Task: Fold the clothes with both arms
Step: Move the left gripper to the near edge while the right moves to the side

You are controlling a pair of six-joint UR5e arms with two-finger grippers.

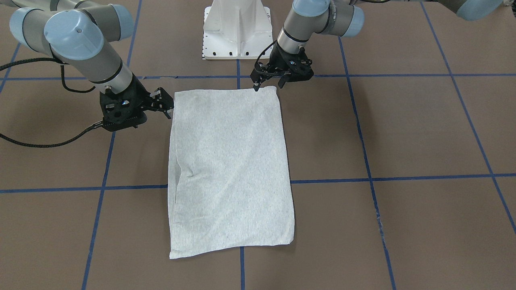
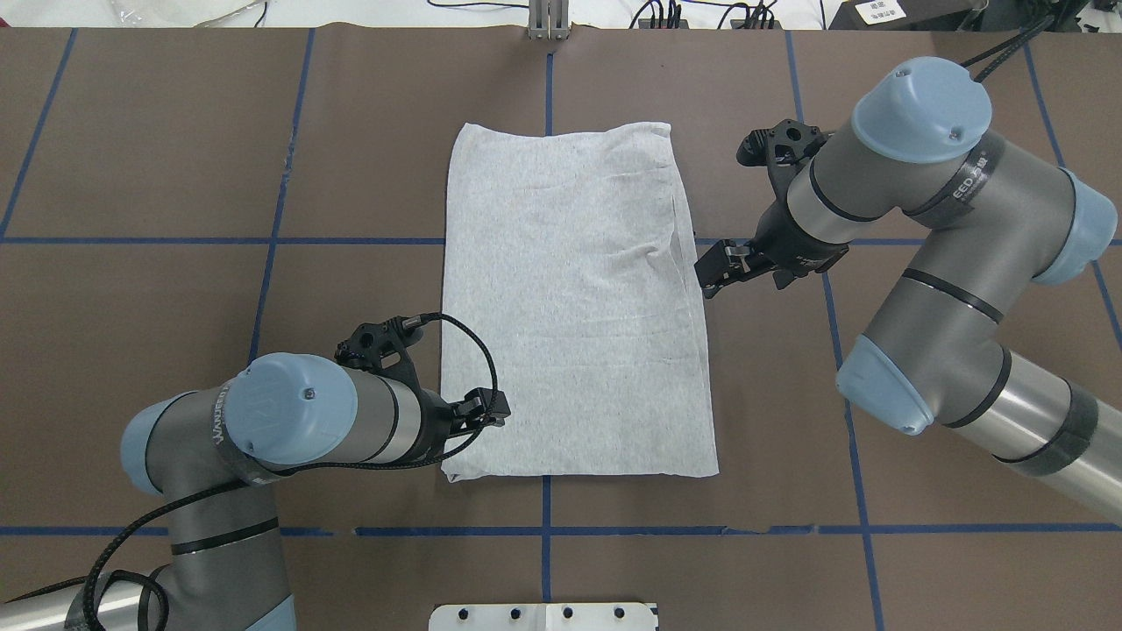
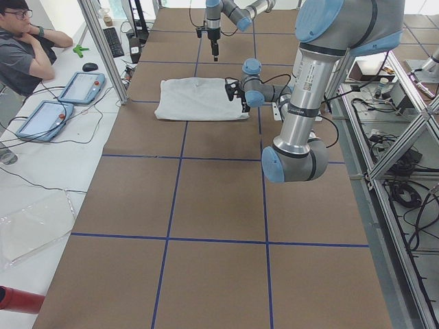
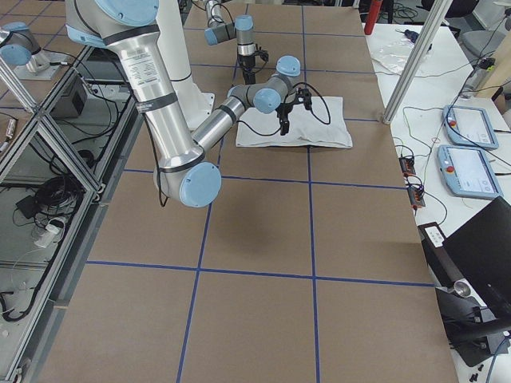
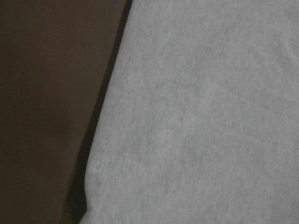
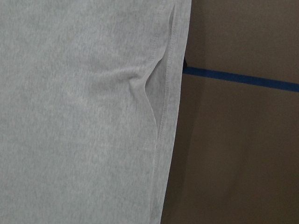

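The T-shirt lies flat in the middle of the counter, folded into a long rectangle. Only plain heather-grey knit is visible, soft and matte, with some shallow wrinkles. In the right wrist view, a stitched hem runs along the edge of the cloth, and one layer bulges there into a small open fold. The counter has a dull brown surface, divided into big squares by blue tape lines.

In the front-facing view, the left gripper points down at the upper right corner of the folded cloth. Its black fingers are spread apart and they grasp nothing; one tip is at the very edge of the fabric, but whether it touches is not clear. The right gripper is just beside the upper left edge of the cloth, pointing almost straight down. Its fingers are released too, with a gap between them, and they are empty. Both arms are smooth silver-grey tubes with rounded light blue caps.
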